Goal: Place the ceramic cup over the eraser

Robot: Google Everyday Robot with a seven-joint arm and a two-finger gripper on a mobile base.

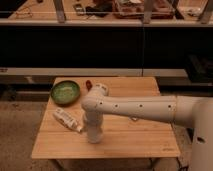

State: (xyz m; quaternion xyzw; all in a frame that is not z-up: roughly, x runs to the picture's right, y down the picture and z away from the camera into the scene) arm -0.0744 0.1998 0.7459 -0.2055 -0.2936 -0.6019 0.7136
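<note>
The white gripper (94,134) hung low over the pale wooden table (140,135), near a green bowl (65,92), a white printed tube (67,119) and a small dark red object (88,84).

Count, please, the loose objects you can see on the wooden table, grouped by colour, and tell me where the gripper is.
Green: 1, the bowl
White: 2, the tube and a small object partly under the arm
Dark red: 1, a small object
Total: 4
The gripper points down at the table's front, hidden by the arm.
</note>
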